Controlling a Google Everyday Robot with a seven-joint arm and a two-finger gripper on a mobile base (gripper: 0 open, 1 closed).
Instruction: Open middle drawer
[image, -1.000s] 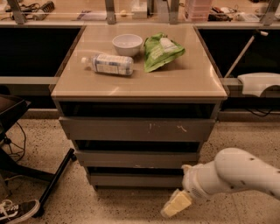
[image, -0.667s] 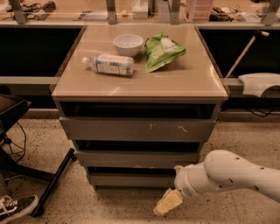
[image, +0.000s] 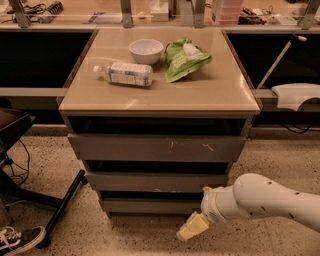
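**A:** What is in view?

**B:** A tan table (image: 160, 102) seen from above and in front, with three grey drawers stacked beneath it. On it stand a white bowl (image: 146, 51), a plastic bottle (image: 125, 73) lying on its side to the bowl's left, and a green bag (image: 184, 60) just right of the bowl.

**A:** Where is the middle drawer?

**B:** The middle drawer (image: 157, 181) is a plain grey front with no handle. It sits below the top drawer (image: 160, 148), which has white scratches, and above the bottom drawer (image: 150, 205). A dark gap runs above it. It looks closed.

**A:** And the robot?

**B:** A white arm (image: 265, 200) reaches in from the lower right. Its gripper (image: 192, 227), pale yellow, points down and left, low over the speckled floor. It sits in front of the bottom drawer's right end, below the middle drawer and apart from it.

**A:** Is it open or closed?

**B:** I cannot tell; it shows as one pale wedge. Nothing is visibly held.

**A:** Anything else?

**B:** A shoe (image: 20, 240) at the lower left corner.
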